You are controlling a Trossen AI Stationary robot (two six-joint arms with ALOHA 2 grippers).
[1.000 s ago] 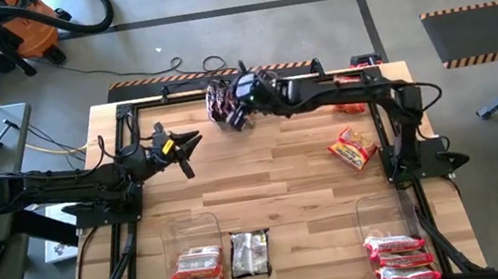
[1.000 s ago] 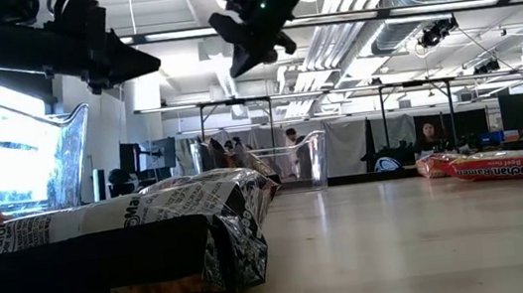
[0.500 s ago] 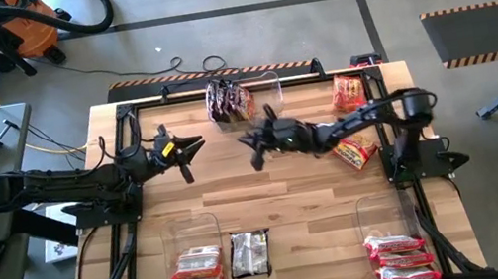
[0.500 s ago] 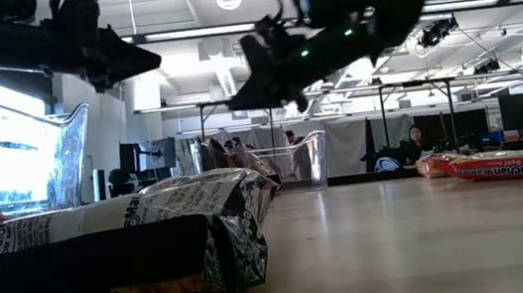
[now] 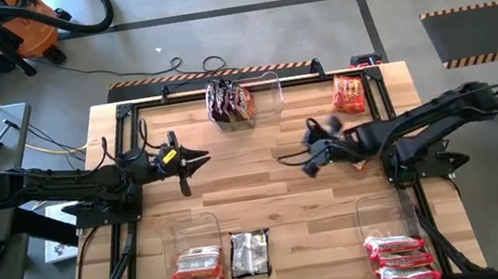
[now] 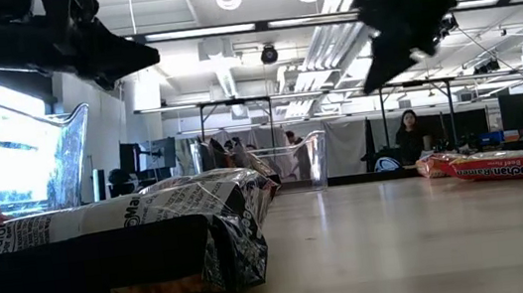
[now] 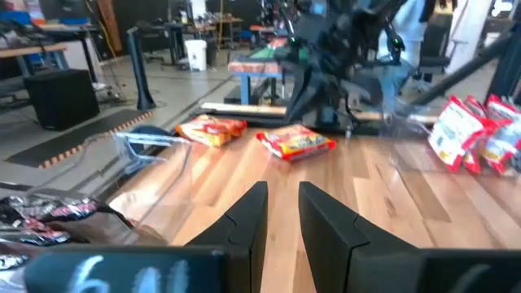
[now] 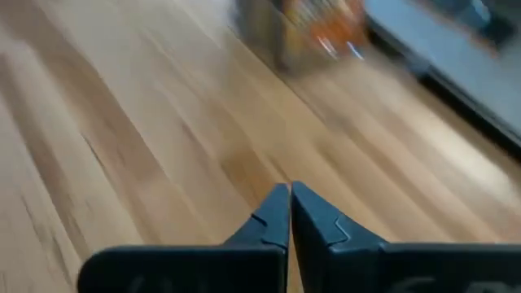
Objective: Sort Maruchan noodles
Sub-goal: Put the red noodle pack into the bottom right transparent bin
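Note:
My left gripper (image 5: 200,156) hovers open and empty over the table's left middle; its wrist view (image 7: 282,213) shows a narrow gap between the fingers. My right gripper (image 5: 290,160) is shut and empty above the table's middle right, as its wrist view (image 8: 289,202) shows. Dark packets (image 5: 229,102) lie in a clear bin at the far edge. One orange packet (image 5: 347,94) lies flat at the far right, and another (image 7: 297,142) lies on the wood by the right arm. A dark packet (image 5: 250,252) lies flat at the near edge.
A clear bin with orange-red packets (image 5: 196,274) stands near left, and one with pinkish red-and-white packets (image 5: 404,260) near right. Black frame rails (image 5: 127,129) run along the table's sides. Bare wood lies between the two grippers. People show in the room beyond the table.
My right gripper has swung from above the far bin of dark packets toward the table's near and right edges, and now hangs over the middle right. My left gripper has stayed nearly where it was.

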